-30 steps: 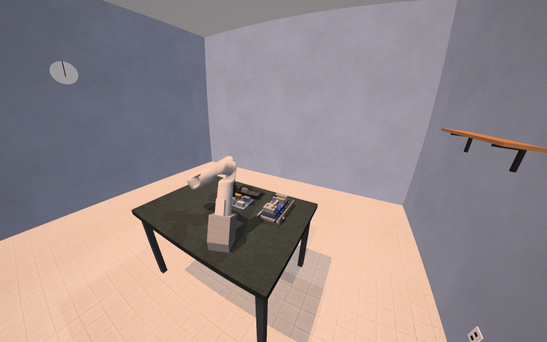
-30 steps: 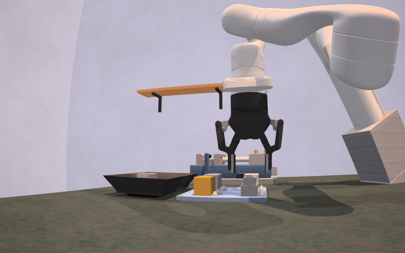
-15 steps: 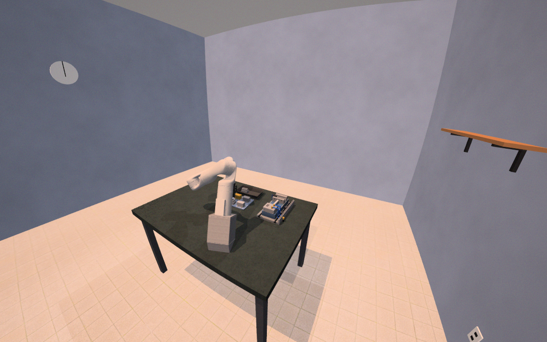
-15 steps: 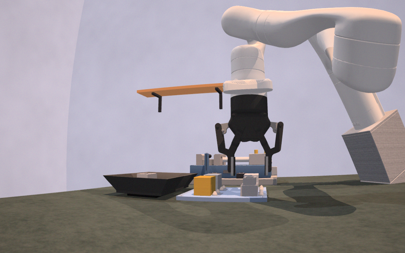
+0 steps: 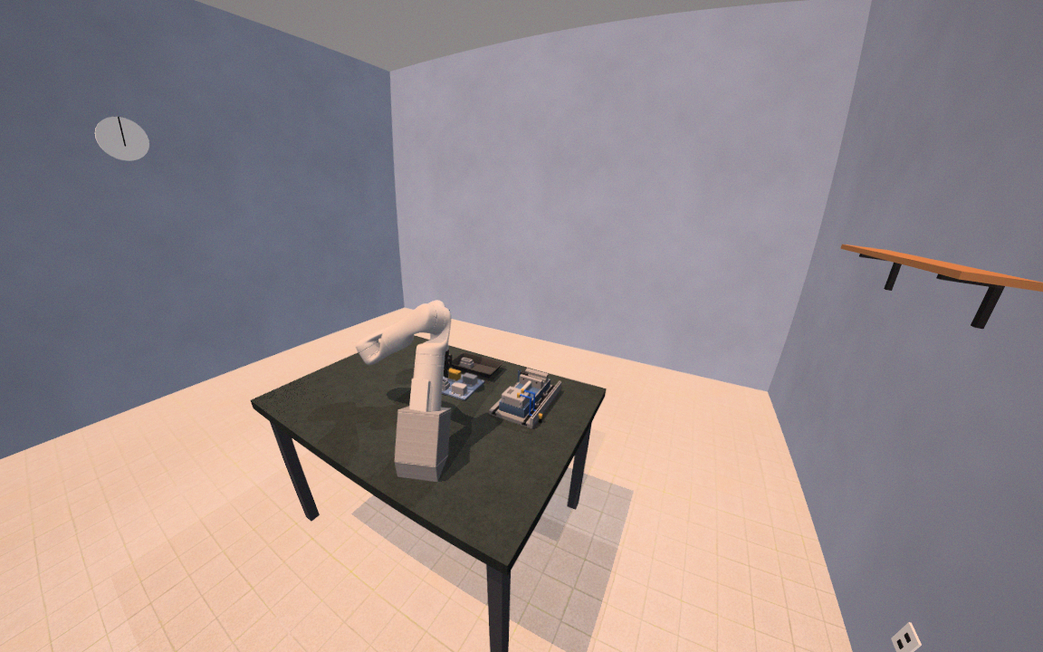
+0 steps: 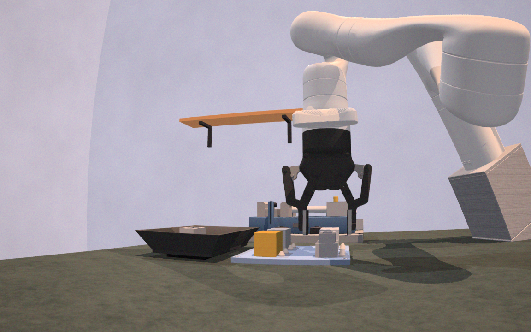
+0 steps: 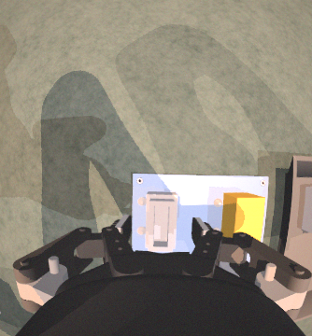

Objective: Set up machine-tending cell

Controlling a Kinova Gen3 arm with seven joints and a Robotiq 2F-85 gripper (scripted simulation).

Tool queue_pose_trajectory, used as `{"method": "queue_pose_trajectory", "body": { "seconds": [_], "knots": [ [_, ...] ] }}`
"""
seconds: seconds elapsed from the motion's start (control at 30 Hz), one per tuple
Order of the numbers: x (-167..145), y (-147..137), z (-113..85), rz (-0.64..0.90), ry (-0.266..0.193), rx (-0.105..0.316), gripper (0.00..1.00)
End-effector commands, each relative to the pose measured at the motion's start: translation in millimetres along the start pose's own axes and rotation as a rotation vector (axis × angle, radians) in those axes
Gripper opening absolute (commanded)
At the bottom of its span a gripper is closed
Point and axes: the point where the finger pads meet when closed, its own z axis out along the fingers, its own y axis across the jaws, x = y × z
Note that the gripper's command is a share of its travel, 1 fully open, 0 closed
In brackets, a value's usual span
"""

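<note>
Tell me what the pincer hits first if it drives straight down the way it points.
Most likely the grey part on the infeed plate: the open, empty pincer brackets it in the wrist view. Exact fore-aft alignment is uncertain.

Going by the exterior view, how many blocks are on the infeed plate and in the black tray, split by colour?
Yellow block on the infeed plate: 1
Grey blocks on the infeed plate: 2
Grey block in the black tray: 1
Total: 4
</note>
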Motion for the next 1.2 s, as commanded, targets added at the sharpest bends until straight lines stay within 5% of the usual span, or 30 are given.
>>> {"method": "queue_pose_trajectory", "body": {
  "seconds": [0.0, 1.17],
  "knots": [
    [-0.1, -0.4, 1.1, -0.001, -0.001, 0.001, 0.67],
    [-0.1, -0.4, 4.2, -0.001, -0.001, 0.001, 0.67]
  ]
}}
